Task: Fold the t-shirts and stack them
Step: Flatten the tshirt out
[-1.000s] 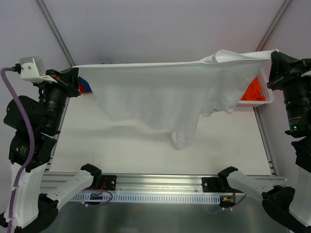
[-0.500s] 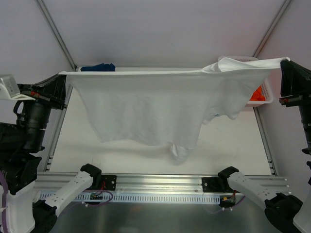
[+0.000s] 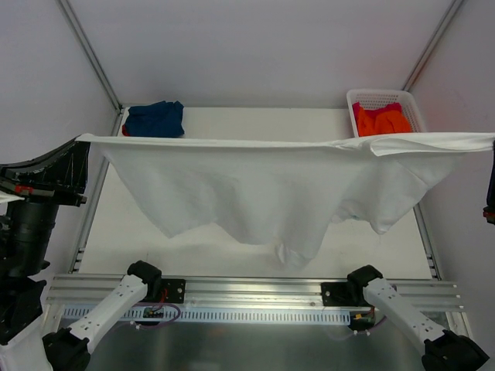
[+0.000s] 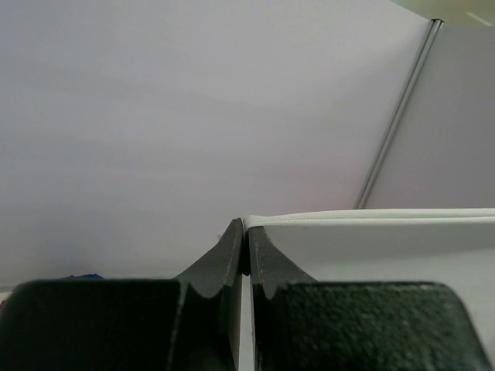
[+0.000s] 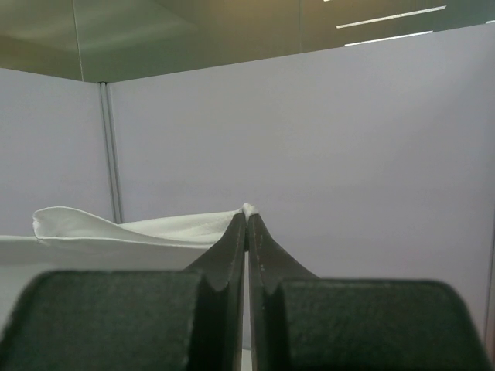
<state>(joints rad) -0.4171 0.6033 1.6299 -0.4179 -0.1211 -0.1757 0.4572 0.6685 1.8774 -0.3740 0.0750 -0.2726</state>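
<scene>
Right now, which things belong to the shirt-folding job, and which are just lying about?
Job: white t-shirt, held taut by left gripper and right gripper; blue t-shirt; red t-shirt and orange t-shirt in the basket.
Lying about: basket, table.

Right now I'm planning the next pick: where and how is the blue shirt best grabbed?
Probably pinch a folded edge of the blue shirt, coming straight down from above. It lies folded up compactly at the far left corner of the table, with its folded edges showing.
</scene>
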